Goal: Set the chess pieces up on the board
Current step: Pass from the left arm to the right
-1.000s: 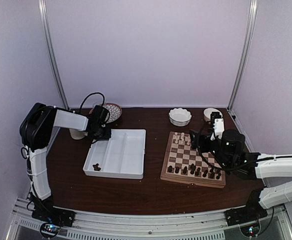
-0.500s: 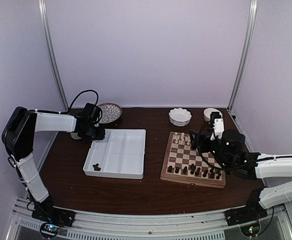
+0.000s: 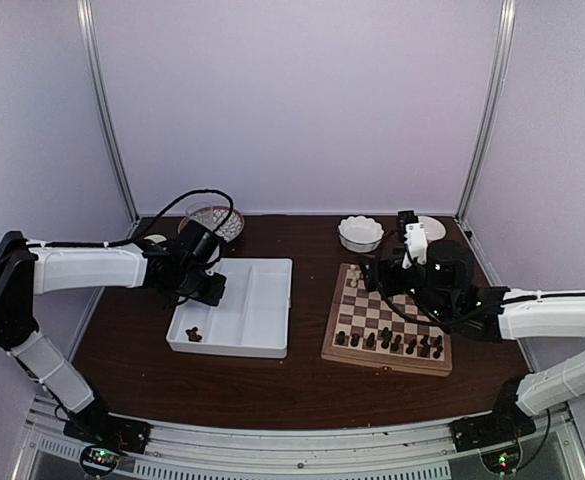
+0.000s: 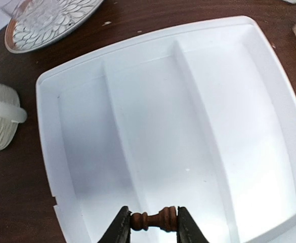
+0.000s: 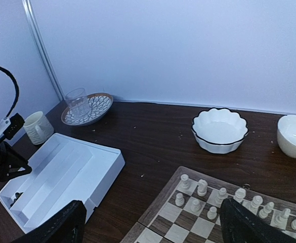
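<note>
Pinched sideways in the left end effector (image 4: 154,224) above the white divided plastic tray (image 4: 198,126), the small dark brown wooden chess piece (image 4: 153,220) should be held snug, carried to the checked wooden chessboard (image 3: 387,320) and stood up gently, near the wide-open right end effector (image 5: 155,230).

Shows two arms, left arm (image 3: 82,268) and right arm (image 3: 557,318), in glossy white tubular shells broken by chunky black joint housings. Mounted on black base plates (image 3: 107,432) along the silver rail (image 3: 302,445), dotted with tiny green and red lights (image 3: 97,458) at its front edge. Trails a thin black cable (image 3: 207,192) in a loop above the left wrist, far from the rail. Carries a small white block (image 3: 415,238) on the right wrist. Ends there in matte black fingers (image 5: 61,227).
</note>
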Motion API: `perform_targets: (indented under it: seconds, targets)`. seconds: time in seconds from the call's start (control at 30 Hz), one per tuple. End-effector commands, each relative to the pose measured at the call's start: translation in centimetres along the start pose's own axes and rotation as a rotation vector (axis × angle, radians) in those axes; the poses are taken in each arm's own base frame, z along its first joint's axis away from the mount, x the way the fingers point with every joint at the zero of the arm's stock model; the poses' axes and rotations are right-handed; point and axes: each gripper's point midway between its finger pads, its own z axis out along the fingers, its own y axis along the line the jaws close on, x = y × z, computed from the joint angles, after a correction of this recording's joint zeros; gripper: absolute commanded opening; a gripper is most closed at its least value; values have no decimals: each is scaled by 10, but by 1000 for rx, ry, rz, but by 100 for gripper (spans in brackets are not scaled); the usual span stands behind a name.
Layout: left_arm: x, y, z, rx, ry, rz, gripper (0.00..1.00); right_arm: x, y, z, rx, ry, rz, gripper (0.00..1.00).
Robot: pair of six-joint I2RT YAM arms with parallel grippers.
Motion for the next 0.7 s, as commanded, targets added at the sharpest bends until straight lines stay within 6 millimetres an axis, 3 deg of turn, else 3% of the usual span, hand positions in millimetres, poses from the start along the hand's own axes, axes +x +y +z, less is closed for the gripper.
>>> perform_targets:
  seconds: [0.0, 0.1, 0.2, 0.4, 0.67]
  targets:
    - [-9, -19, -11, -35, -95, 192, 28, 18, 39, 19, -167, 146, -57, 95]
    - [-10, -35, -8, 34, -137, 250, 28, 34, 49, 29, -203, 219, -67, 97]
    - [-11, -48, -6, 98, -185, 287, 27, 42, 38, 38, -108, 277, -51, 100]
    - [-11, -78, -15, 99, -292, 447, 27, 34, 33, 39, -36, 360, -55, 100]
    - [-9, -111, -32, 88, -438, 626, 27, 47, 60, 36, -215, 385, -73, 100]
